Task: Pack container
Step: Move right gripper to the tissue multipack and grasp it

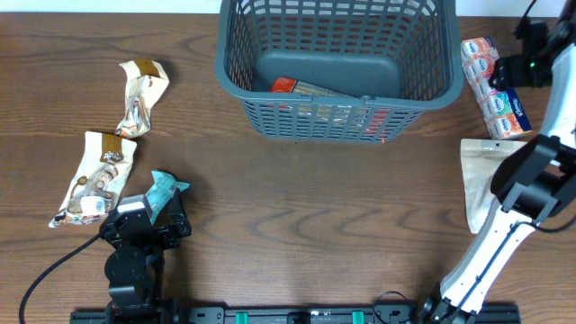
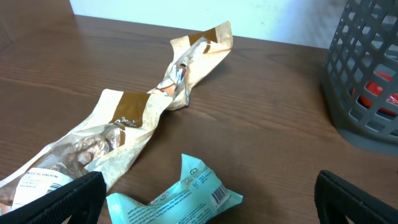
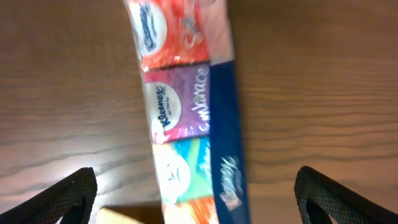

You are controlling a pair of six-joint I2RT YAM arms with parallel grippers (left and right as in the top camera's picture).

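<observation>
Basket (image 1: 333,117) sits at the top centre of the overhead view, mouth up, so goods can be dropped in from above. A red pack (image 1: 297,87) already lies on its floor.

At the lower left, the left claw (image 2: 208,199) has its fingers spread wide well above the table near a teal packet (image 2: 180,196), not lined up to pinch it. It is not gripping.

At the upper right, the right claw (image 3: 196,193) hangs over a long tissue pack (image 3: 186,106) just right of the basket. Its fingers are also apart, straddling the pack's narrow width, probably the only way it fits between them.

Two crumpled brown wrappers (image 1: 139,94) lie at the left and a beige pouch (image 1: 477,175) at the right edge, all outside the basket, so I judge the packing barely begun.
</observation>
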